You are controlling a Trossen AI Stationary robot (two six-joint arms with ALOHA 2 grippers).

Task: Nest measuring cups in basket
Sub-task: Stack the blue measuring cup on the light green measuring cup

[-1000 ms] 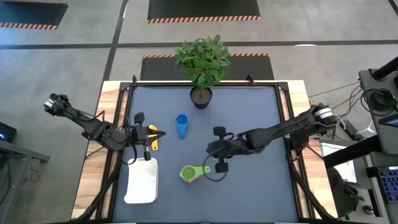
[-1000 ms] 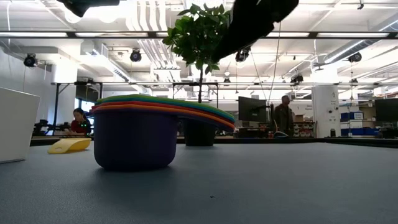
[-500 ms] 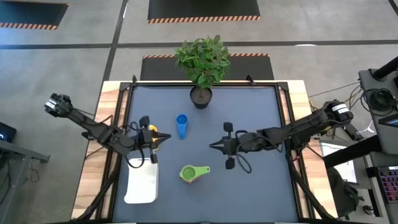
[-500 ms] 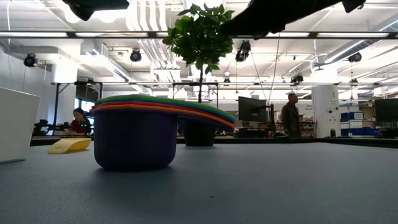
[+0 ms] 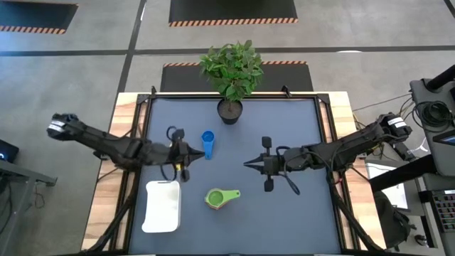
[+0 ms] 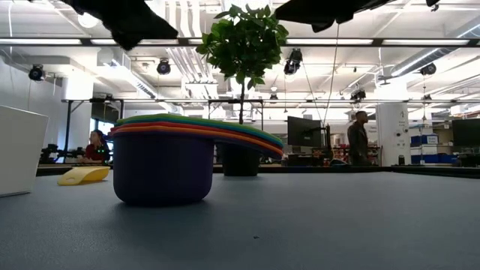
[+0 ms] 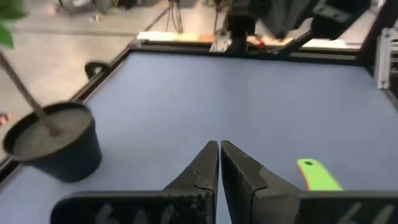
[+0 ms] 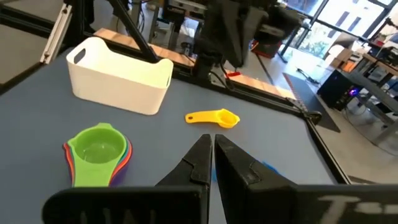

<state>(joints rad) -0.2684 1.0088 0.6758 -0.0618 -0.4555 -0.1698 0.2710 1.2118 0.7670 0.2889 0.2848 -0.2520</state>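
Note:
A nested stack of measuring cups, green on top and purple at the bottom, stands on the table near the middle. A yellow cup lies on the table under my left arm. A blue cup lies just beyond my left gripper. The white basket stands on the near left of the table. My left gripper is shut and empty above the table, between the yellow and blue cups. My right gripper is shut and empty, to the right of the stack and farther back.
A black plant pot with a leafy plant stands at the far middle of the table. Bare blue-grey table lies on the right half and along the near edge. People show in the room beyond the table in the low view.
My left gripper has gone toward the table's right edge, over the yellow cup and toward the blue cup. My right gripper has drawn away from the nested stack, up and toward the right and far edges. The stack has stayed in place.

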